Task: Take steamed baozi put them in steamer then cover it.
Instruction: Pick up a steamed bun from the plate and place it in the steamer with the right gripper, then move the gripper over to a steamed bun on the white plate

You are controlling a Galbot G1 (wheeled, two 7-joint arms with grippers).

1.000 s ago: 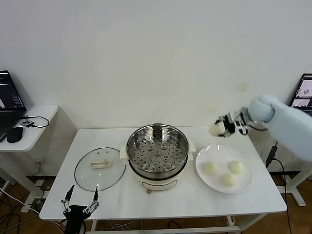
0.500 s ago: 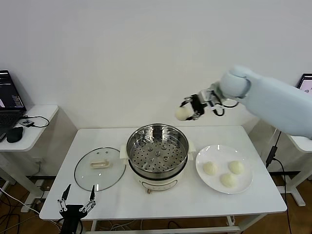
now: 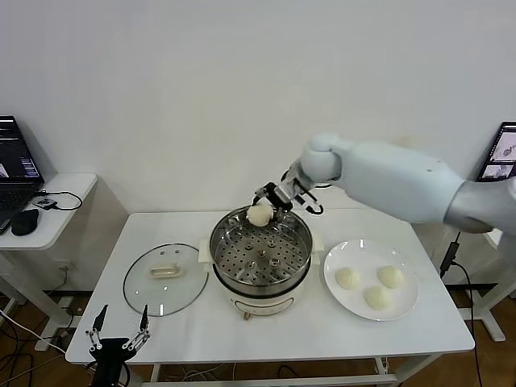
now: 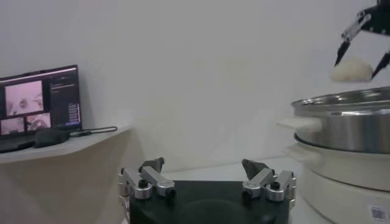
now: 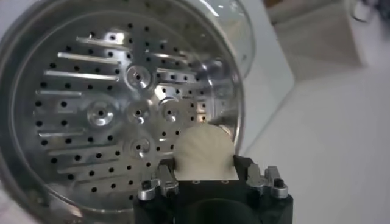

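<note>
Right jaws point(image 3: 264, 205): clamped on one baozi point(image 3: 260, 214), held above the far rim of the steamer point(image 3: 260, 251), about 12 o'clock of the pot.
Held baozi: in the air over the perforated tray point(image 5: 103, 115), not touching it.
Steamer: middle of the desk point(image 3: 266, 334), open, tray bare.
Cover point(image 3: 165, 278): flat on the desk at 9 o'clock of the steamer, just beside it, cream handle up.
Other baozi: three on the white plate point(image 3: 407, 305) at 3 o'clock of the steamer, at point(image 3: 347, 278), point(image 3: 391, 276) and point(image 3: 377, 297).
Left jaws point(image 3: 118, 330): spread wide, holding nothing, at the near desk edge, 7 o'clock of the cover.
Side desk point(image 3: 48, 218): at far 9 o'clock, with laptop point(image 3: 16, 165) and mouse point(image 3: 24, 222).
</note>
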